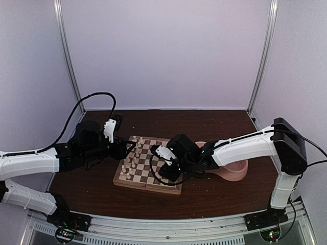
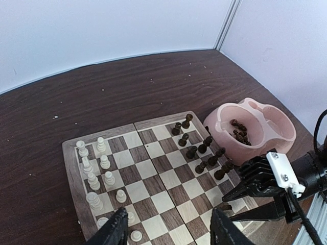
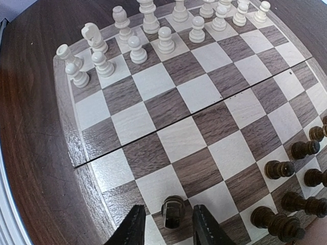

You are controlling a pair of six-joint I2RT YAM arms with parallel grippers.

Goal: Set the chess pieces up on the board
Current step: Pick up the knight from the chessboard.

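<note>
Broadly, the job looks past halfway; the board (image 3: 168,107) lies mid-worktop (image 1: 214,127) between the two arms, cream side toward the left arm, dark side toward the right. The cream pieces (image 3: 165,40) stand in two rows along their edge and look complete or nearly so. The dark pieces (image 2: 204,148) fill only part of their two rows, with the squares at the near end bare. More dark figures (image 2: 239,131) lie in the pink double bowl (image 2: 276,135) just beside the board, so that side is what is left. The right gripper (image 3: 168,209) hangs over the near dark-side corner, jaws apart, straddling one dark piece (image 3: 172,210) with a gap on each side. That piece seems to stand upright, long axis vertical, base on the board, head toward the wrist camera. The left gripper (image 2: 168,214) hovers over the cream end, jaws apart and empty.
</note>
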